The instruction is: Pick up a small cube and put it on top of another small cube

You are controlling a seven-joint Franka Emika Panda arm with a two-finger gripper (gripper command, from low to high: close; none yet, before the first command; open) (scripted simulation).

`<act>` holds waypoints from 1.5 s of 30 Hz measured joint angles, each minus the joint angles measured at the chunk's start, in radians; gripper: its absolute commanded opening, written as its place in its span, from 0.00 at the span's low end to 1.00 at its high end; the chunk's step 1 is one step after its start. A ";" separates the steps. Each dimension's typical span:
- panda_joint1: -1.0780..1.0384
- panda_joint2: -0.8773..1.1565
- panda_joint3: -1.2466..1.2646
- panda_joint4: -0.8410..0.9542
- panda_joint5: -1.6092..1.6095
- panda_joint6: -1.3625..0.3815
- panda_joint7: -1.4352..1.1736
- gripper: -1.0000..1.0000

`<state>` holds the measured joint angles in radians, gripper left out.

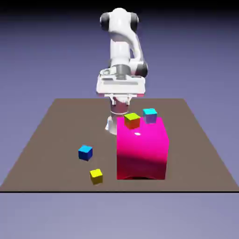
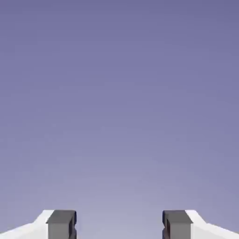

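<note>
Four Small Cubes, One Big Block, and an Open Hand

Two small cubes sit at the exterior view's left of the big magenta block (image 1: 142,151), on the brown table (image 1: 196,163). The dark blue cube (image 1: 85,152), its top a brighter cyan-blue, lies flat and well apart from the block. The all-yellow cube (image 1: 96,176) is nearer, a little to the right, with a gap between the two.

The orange cube (image 1: 132,121), with its yellow-green top, appears to rest on top of the block, toward the left. To its right and slightly farther, the purple-sided cube (image 1: 150,115) shows a cyan top and also appears to be up on the block.

On the far side, the arm (image 1: 120,42) holds the gripper (image 1: 120,101) above table height. Its fingers stand wide apart with nothing between them. Only blue-violet backdrop (image 2: 119,102) shows beyond the fingertips (image 2: 61,224) in the hand view.
</note>
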<state>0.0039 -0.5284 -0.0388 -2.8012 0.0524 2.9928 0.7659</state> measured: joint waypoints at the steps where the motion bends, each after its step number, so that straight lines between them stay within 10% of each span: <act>1: -0.007 0.034 -0.032 0.007 0.043 -0.037 0.021 0.50; 20: -0.134 0.688 -0.643 0.146 0.868 -0.731 0.412 0.50; 27: -0.151 0.885 -0.514 0.185 1.129 -0.707 0.243 0.50; 28: -0.153 0.903 -0.502 0.189 1.153 -0.704 0.227 0.00; 45: 0.140 0.649 -0.471 0.439 0.733 -0.768 0.252 0.00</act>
<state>0.1438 0.1201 -0.5095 -2.3622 0.7850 2.2248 1.0175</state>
